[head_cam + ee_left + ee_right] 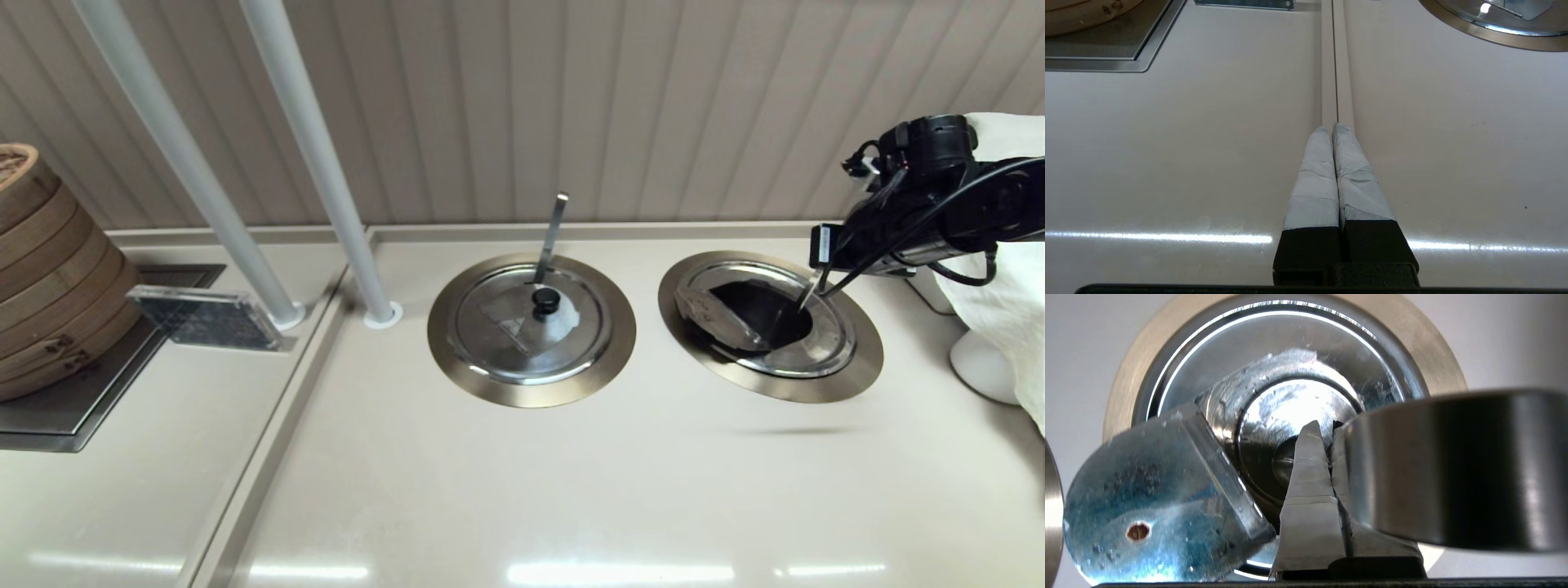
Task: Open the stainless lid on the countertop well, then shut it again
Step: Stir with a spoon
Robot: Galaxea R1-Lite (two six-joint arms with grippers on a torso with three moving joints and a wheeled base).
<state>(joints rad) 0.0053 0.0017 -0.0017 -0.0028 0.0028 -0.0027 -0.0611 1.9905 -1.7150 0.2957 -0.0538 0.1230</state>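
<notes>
Stainless lid (pixel 763 314) flap folded open | wells: two | right claw (pixel 1327 435) closed | left claw (pixel 1333 128) closed

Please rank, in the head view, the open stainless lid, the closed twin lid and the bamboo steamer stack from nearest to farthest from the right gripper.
1. The stainless lid, flap open, directly under the right gripper.
2. The closed twin lid, at the counter's middle.
3. The bamboo steamer stack, far left.

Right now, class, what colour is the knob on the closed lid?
Black. The knob on the left-hand lid shows best in the head view.
</notes>
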